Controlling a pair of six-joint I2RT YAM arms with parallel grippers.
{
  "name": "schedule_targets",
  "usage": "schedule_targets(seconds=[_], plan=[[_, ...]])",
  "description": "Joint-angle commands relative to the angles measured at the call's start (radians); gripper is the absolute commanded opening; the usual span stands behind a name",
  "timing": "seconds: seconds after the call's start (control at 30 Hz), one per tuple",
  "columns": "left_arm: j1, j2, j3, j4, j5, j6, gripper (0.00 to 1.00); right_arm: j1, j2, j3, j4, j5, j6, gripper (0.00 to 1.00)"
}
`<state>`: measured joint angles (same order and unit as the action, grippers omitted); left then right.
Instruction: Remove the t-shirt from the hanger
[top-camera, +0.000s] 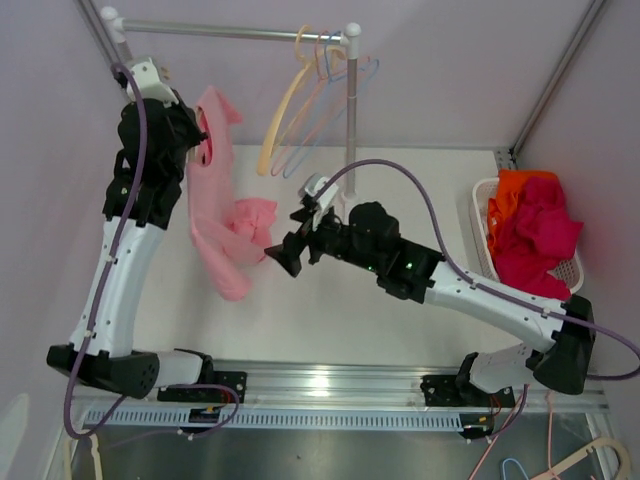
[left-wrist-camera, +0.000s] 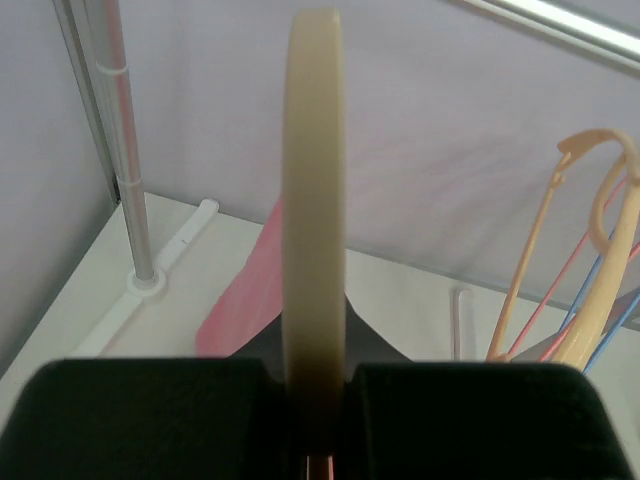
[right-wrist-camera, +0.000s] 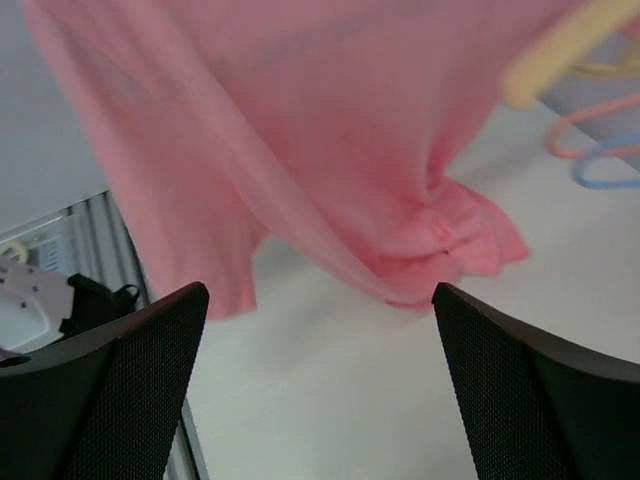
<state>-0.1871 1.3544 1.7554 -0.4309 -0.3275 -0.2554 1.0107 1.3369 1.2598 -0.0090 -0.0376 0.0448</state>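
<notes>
A: Toward the upper left of the overhead frame, what is held?

B: A cream plastic hanger (left-wrist-camera: 313, 200) is clamped edge-on between the fingers of the left gripper (left-wrist-camera: 315, 410). A pink t-shirt (top-camera: 222, 215) is draped from it and is seen hanging down left of centre.

A: And how is the right gripper (top-camera: 285, 252) placed?

B: It is pointed at the bunched lower folds of the t-shirt, just beside them. Its fingers (right-wrist-camera: 120, 390) are spread wide apart, and nothing is gripped between them. Whether the fabric is touched cannot be told.

A: Is the shirt's hem rested on the table (top-camera: 400, 310)?

B: The lowest folds are seen close above the white surface in the right wrist view; contact cannot be confirmed.

A: What else is shown?

B: Several pastel hangers (top-camera: 300, 110) are hooked on a metal rail (top-camera: 230, 32) at the top centre. At the right edge, red and orange garments (top-camera: 530, 235) are piled in a white basket (top-camera: 482, 200)
</notes>
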Motion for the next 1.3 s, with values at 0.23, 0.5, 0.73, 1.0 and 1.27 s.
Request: schedule_targets(seconds=[0.23,0.5,0.73,1.0,1.27], plan=[[-0.034,-0.316,-0.335,0.121,-0.039,-0.088,0.01,0.201,0.156,0.013,0.382,-0.209,-0.023,0.99],[-0.035,-0.35,-0.358,0.101,-0.013,-0.096,0.0,0.278,0.288,0.082,0.42,-0.258,0.029,1.0],[-0.055,-0.388,-0.398,0.115,-0.005,-0.122,0.0,0.348,0.39,0.159,0.415,-0.202,-0.016,0.93],[-0.06,-0.423,-0.424,0.143,0.045,-0.163,0.01,0.445,0.305,0.084,0.382,-0.099,-0.037,0.0],[-0.061,-0.386,-0.372,0.129,0.05,-0.154,0.01,0.687,0.261,-0.146,0.391,0.083,0.038,0.0]])
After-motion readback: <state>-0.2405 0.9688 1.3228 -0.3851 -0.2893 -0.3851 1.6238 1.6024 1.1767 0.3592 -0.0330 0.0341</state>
